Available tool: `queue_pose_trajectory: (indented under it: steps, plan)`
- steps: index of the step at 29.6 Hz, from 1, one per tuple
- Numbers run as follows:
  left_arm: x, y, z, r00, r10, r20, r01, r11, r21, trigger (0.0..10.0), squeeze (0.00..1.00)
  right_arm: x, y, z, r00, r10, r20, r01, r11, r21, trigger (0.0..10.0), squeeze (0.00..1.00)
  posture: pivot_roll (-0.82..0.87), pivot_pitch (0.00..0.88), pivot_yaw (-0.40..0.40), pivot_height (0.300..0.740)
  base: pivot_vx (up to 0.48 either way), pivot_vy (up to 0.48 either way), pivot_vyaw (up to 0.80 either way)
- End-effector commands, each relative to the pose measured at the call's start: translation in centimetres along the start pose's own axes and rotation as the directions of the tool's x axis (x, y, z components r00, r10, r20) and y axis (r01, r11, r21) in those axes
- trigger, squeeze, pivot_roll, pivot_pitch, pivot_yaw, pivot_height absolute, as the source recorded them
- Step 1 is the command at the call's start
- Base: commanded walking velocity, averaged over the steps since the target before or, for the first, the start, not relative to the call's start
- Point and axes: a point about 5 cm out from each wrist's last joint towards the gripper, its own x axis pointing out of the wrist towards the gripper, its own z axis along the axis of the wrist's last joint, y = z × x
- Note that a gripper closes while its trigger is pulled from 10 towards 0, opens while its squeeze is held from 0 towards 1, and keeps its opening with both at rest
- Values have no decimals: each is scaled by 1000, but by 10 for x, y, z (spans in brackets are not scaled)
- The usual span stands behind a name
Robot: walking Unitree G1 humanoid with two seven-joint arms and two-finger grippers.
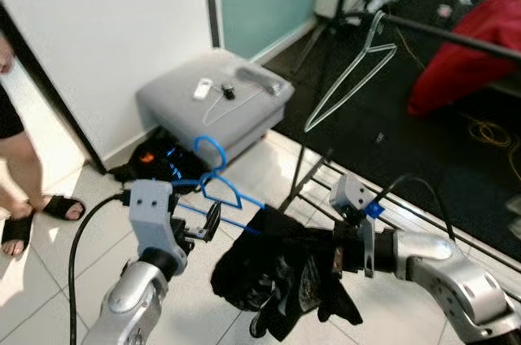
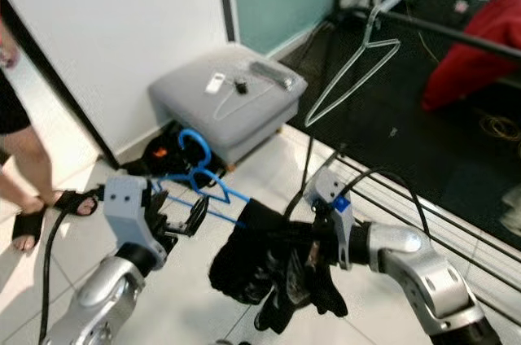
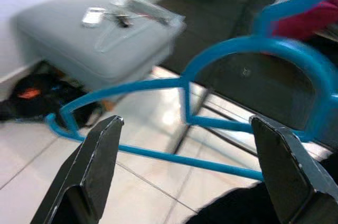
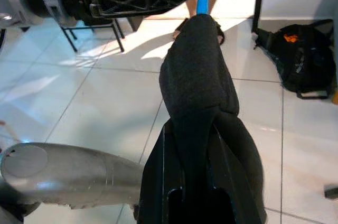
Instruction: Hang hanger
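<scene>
A blue plastic hanger (image 1: 218,176) carries a black garment (image 1: 281,276) and hangs low over the tiled floor. My right gripper (image 4: 195,131) is shut on the hanger's right arm through the black cloth (image 4: 196,76); in the eye view it (image 1: 348,249) sits at the garment's right side. My left gripper (image 1: 208,223) is open at the hanger's left end, and the blue bars (image 3: 174,158) span the gap between its fingers (image 3: 97,160). I cannot tell whether they touch. A black rail (image 1: 456,34) runs across the upper right.
A white wire hanger (image 1: 350,76) hangs on the rail. A grey ottoman (image 1: 187,109) with small items stands by the wall, with a black bag (image 1: 151,159) beside it. A person's sandalled feet (image 1: 37,213) are at the left. A red cloth (image 1: 472,56) lies far right.
</scene>
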Motion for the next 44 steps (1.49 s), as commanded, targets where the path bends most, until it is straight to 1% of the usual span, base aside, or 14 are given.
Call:
queue_pose_trajectory:
  steps: [1, 4, 10, 12, 13, 15, 19, 24, 32, 44]
  plan:
    - [-1, 0, -1, 1000, 7, 6, -7, 1000, 10, 10000, 0, 1, 0, 1, 1000, 0, 3, 0, 1000, -26, 0, 0, -32, 111, -25, 740, 0, 0, 763]
    - [0, 0, 0, 1000, 7, 8, -7, 1000, 9, 10000, 0, 2, -1, 2, 1000, 0, 3, 0, 1000, -29, 0, 0, -32, 111, -25, 740, 0, 0, 767]
    - [2, -1, -2, 1000, 16, 14, -16, 1000, 8, 10000, 0, 9, -2, 0, 1000, -16, 15, 16, 999, -36, 0, 0, -26, 110, -27, 740, 0, 0, 769]
    - [1, -1, -3, 1000, 24, 15, -24, 1000, 9, 10000, 0, 14, 0, -5, 1000, -10, 18, 11, 1000, -16, 0, 0, -21, 108, -28, 740, 0, 0, 766]
    - [1, -1, -3, 1000, 24, 15, -24, 1000, 9, 10000, 0, 14, 0, -5, 1000, -10, 18, 11, 1000, -16, 0, 0, -21, 108, -28, 740, 0, 0, 769]
    - [1, -1, -3, 999, 29, 16, -29, 1000, 11, 10000, 0, 19, 3, -11, 1000, 0, 27, 0, 1000, 13, 0, 0, -18, 110, -29, 740, 0, 0, 769]
    - [1, -2, -4, 1000, 27, 17, -27, 999, 22, 10000, 0, 23, 5, -15, 999, 1, 33, -3, 999, 36, 0, 0, -14, 111, -30, 740, 0, 0, 769]
    - [1, -2, -4, 1000, 26, 16, -27, 999, 27, 10000, 0, 24, 4, -15, 999, -2, 38, 0, 999, 45, 0, 0, -17, 107, -26, 740, 0, 0, 769]
    - [0, -3, -7, 1000, 23, 11, -24, 999, 32, 10000, 0, 25, 7, -18, 999, 22, 27, -23, 999, 35, 0, 0, -12, 88, -28, 740, 0, 0, 765]
    - [2, -3, -5, 1000, 12, 20, -12, 999, 33, 10000, 0, 26, 6, -16, 999, 41, 18, -41, 999, 8, 0, 0, -16, 96, -29, 740, 0, 0, 767]
